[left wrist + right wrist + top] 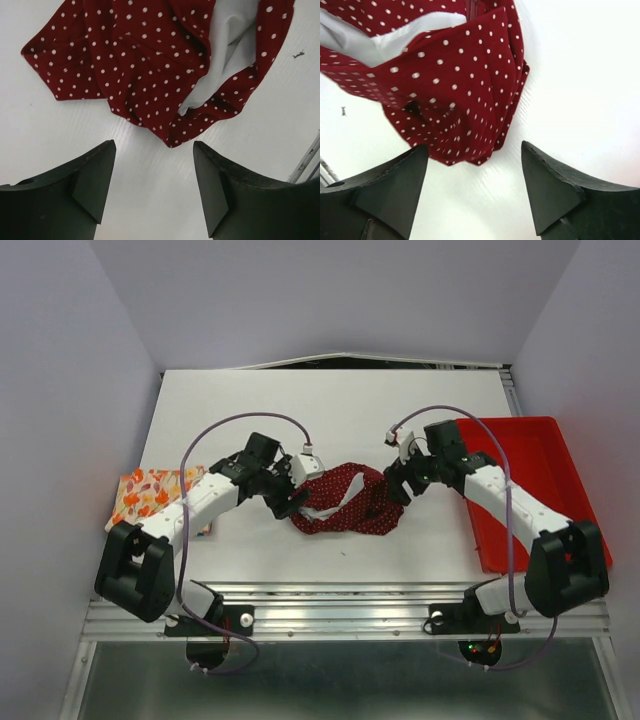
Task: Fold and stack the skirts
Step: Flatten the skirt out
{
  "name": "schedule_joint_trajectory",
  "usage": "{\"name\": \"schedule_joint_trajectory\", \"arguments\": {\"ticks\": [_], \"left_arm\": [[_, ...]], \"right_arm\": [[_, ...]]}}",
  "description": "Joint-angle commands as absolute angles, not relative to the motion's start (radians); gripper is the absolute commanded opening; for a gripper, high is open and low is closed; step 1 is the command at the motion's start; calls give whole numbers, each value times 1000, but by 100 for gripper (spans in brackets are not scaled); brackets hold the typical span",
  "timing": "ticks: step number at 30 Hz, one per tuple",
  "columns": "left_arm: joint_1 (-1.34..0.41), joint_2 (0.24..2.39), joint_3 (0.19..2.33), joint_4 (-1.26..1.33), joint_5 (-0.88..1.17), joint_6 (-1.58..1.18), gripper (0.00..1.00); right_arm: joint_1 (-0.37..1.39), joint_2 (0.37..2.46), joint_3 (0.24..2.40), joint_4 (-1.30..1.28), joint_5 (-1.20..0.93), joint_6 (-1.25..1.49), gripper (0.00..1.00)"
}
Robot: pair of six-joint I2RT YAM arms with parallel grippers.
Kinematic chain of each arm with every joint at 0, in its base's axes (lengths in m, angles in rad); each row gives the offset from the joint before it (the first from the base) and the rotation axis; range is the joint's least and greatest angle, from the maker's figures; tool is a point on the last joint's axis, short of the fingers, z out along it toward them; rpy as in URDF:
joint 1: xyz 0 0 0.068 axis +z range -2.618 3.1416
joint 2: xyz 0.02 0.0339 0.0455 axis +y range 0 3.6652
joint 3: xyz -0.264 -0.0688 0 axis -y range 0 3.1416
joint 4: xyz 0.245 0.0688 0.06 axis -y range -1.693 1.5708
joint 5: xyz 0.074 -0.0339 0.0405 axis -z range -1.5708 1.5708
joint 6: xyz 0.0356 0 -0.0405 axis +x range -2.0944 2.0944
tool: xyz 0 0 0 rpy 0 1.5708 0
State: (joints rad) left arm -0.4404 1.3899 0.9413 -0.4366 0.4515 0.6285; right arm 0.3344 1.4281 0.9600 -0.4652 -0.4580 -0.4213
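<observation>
Lying crumpled in the overhead view, a dark red cloth skirt with tiny white dots [345,502] sits between both arms, likely so each takes one side. A cream skirt with orange flowers [150,492] lies at the left edge of the white counter [330,410], probably starting the stack.

Left wrist view: the left hand [153,145] hovers wide open, empty, near the skirt's edge.

Right wrist view: the right hand [474,146], also spread and empty, faces the opposite edge.

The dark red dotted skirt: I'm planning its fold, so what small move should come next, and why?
Probably lower the left gripper and right gripper to pinch the dark red skirt by its nearest edges and spread it flat. It lies crumpled between them, white lining showing, and both grippers are open, holding nothing.
</observation>
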Motion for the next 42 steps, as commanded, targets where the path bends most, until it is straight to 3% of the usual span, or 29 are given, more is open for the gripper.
{"name": "schedule_joint_trajectory", "arguments": {"ticks": [1, 4, 9, 16, 25, 36, 39, 41, 42], "left_arm": [[-557, 1330, 897, -310, 275, 658, 75], [-601, 1342, 902, -267, 242, 649, 74], [-626, 1402, 945, -242, 183, 650, 65], [-644, 1503, 1017, -354, 227, 744, 64], [-643, 1416, 1008, -408, 287, 784, 67], [-646, 1512, 1025, -399, 282, 785, 69], [-646, 1558, 1031, -399, 288, 811, 69], [-646, 1574, 1031, -376, 287, 801, 68], [-646, 1575, 1034, -368, 285, 796, 68]], "right_arm": [[331, 1309, 992, -563, -387, -353, 81], [331, 1286, 1011, -624, -376, -275, 81], [322, 1290, 1046, -634, -439, -155, 80], [322, 1373, 1112, -607, -505, -83, 78], [322, 1488, 1164, -615, -600, -115, 67], [360, 1523, 1187, -569, -583, -98, 67], [382, 1532, 1170, -587, -589, -143, 63], [391, 1548, 1169, -613, -588, -176, 54], [391, 1551, 1161, -617, -584, -186, 44]]}}
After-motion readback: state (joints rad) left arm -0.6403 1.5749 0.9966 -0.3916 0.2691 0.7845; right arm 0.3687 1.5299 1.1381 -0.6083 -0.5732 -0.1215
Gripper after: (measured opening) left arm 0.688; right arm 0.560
